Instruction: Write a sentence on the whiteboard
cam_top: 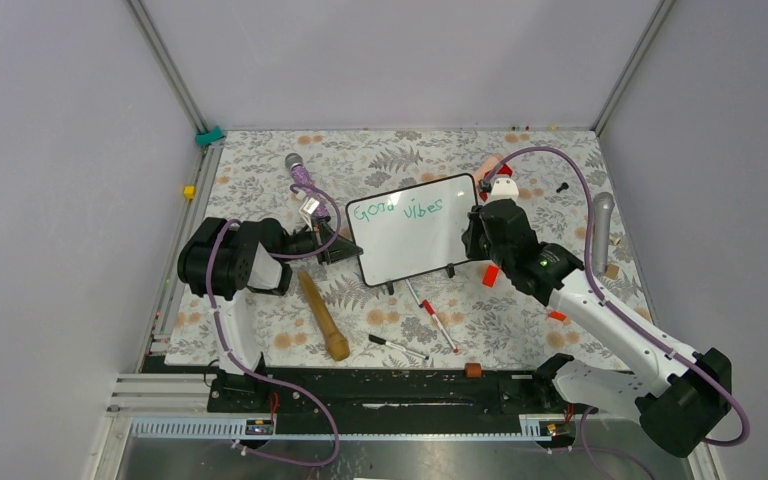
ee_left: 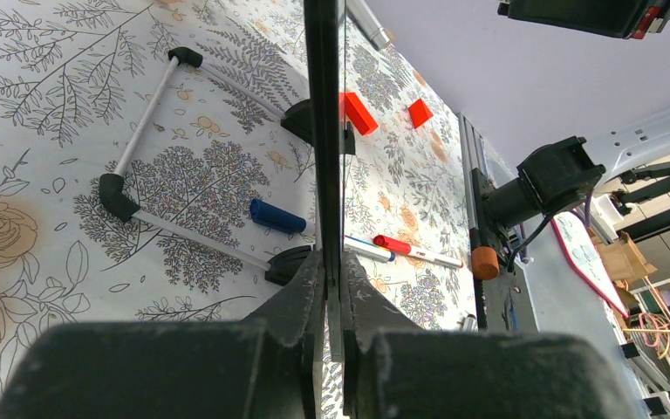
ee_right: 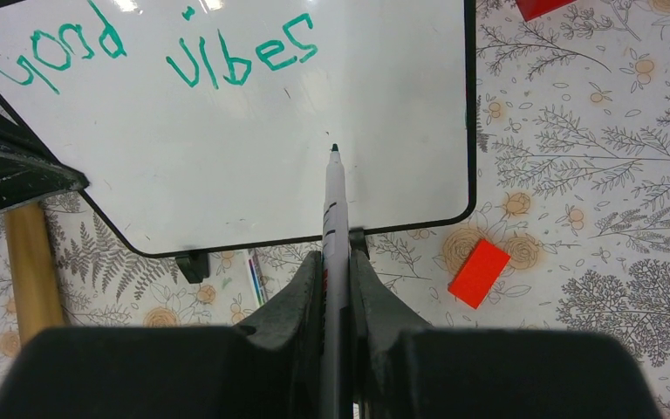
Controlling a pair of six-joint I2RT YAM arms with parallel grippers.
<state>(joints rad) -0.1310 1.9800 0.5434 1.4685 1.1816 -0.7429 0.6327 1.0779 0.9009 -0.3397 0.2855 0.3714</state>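
Observation:
The whiteboard (cam_top: pixel 415 232) stands tilted on its two black feet mid-table; green writing (cam_top: pixel 397 208) on it reads "Good vibes" in one line. In the right wrist view the whiteboard (ee_right: pixel 227 157) fills the top, with the writing (ee_right: pixel 153 52) near its upper edge. My left gripper (cam_top: pixel 345 243) is shut on the board's left edge; in the left wrist view the board's edge (ee_left: pixel 324 131) runs up from my closed left gripper (ee_left: pixel 331 275). My right gripper (ee_right: pixel 335 262) is shut on a white marker (ee_right: pixel 334 209), whose tip sits just over the blank board below "vibes".
A wooden pestle-like stick (cam_top: pixel 323 316), a black-capped pen (cam_top: pixel 397 346) and a red-capped marker (cam_top: pixel 438 323) lie in front of the board. A purple-handled tool (cam_top: pixel 300 175) lies behind left, a grey cylinder (cam_top: pixel 600 232) at right, red blocks (ee_right: pixel 478 272) near my right arm.

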